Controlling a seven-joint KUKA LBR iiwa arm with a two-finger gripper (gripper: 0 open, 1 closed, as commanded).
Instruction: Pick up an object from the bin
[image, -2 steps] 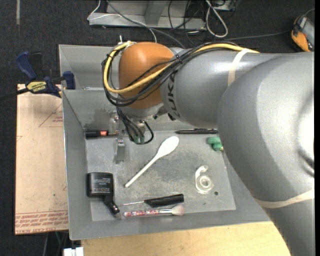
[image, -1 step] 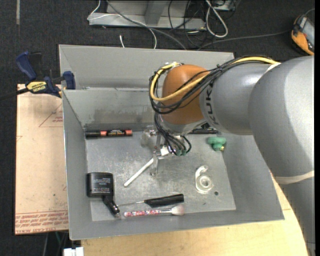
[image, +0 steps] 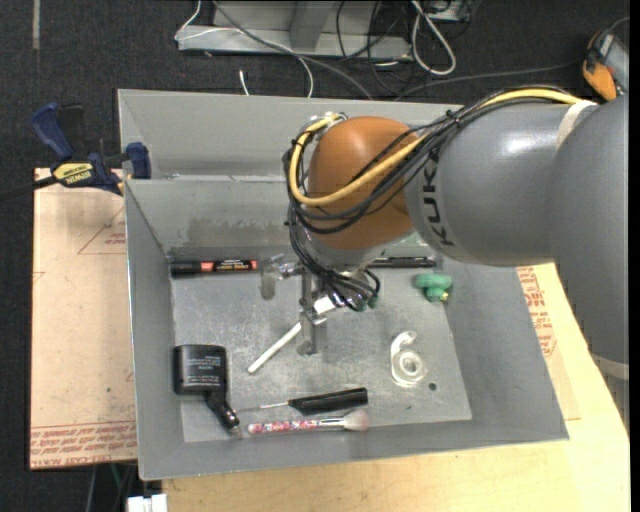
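Brush (image: 305, 425) by front wall: leave it. Gripper (image: 310, 330) at upper end of white stick (image: 272, 352), mid-bin (jaws: can't tell open or closed). You centre across stick, lower straight, close gently.

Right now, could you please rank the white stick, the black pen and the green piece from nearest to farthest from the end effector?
1. white stick, just beside the end effector, on the view's left.
2. black pen, lower in the view.
3. green piece, far right.
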